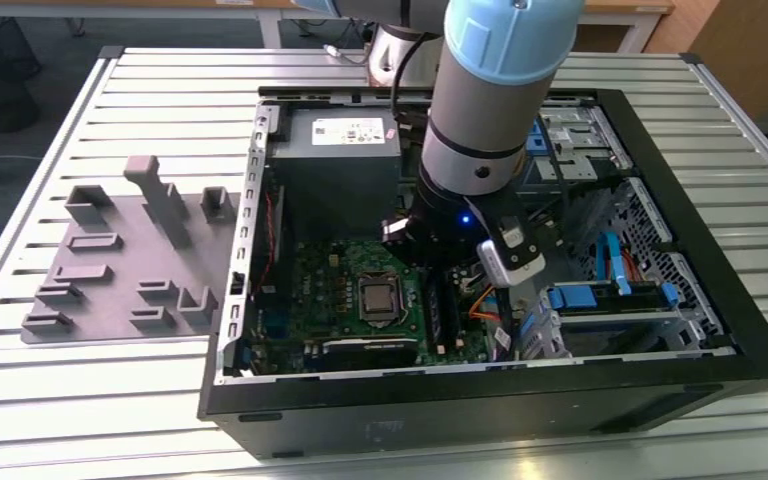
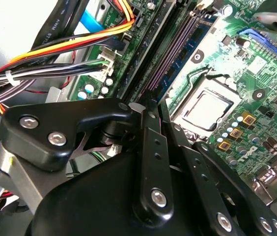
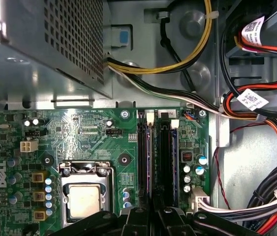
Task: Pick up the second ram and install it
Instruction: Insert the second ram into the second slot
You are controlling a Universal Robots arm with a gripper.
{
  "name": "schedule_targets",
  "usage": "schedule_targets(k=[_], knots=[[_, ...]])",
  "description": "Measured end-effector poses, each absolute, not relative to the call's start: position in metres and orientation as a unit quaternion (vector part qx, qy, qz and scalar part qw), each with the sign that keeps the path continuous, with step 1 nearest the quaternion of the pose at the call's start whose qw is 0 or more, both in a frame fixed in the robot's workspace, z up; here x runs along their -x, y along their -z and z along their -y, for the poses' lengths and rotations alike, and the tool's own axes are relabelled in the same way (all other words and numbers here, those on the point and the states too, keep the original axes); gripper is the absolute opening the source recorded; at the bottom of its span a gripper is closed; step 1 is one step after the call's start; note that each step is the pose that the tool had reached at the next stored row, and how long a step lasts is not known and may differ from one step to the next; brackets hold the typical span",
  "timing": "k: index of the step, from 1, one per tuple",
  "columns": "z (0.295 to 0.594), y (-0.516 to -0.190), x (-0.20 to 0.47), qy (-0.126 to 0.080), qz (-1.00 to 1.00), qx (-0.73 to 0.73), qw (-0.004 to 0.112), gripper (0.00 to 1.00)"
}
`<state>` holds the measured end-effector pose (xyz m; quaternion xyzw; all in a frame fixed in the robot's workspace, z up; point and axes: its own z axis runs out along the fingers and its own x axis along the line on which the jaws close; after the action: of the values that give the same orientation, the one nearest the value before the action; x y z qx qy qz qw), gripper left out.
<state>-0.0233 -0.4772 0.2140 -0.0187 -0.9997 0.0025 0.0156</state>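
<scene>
The second ram (image 3: 149, 162) is a thin blue stick standing on edge in a black slot of the green motherboard (image 3: 79, 132), beside the processor socket. In the second wrist view the same ram (image 2: 175, 54) runs away from my fingertips. My gripper (image 3: 152, 212) is down inside the computer case, over the slots, with its black fingers (image 2: 148, 147) closed together on the stick about mid-length. From the exterior view my gripper (image 1: 454, 268) is low over the motherboard (image 1: 344, 270). Another blue stick (image 3: 175, 157) sits in the neighbouring slot.
The grey power supply (image 1: 337, 150) stands close behind my wrist. Cable bundles (image 3: 256, 113) crowd the side of the slots away from the processor socket (image 3: 84, 196). A drive cage (image 1: 611, 300) fills the case's right in the exterior view. A grey fixture tray (image 1: 117, 260) lies outside, on that view's left.
</scene>
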Motion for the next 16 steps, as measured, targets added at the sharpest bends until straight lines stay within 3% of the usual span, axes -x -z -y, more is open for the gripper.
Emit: schedule_targets(k=[16], knots=[[0.4774, -0.2119, 0.0220, -0.001, 1.000, 0.019, 0.016, 0.14]])
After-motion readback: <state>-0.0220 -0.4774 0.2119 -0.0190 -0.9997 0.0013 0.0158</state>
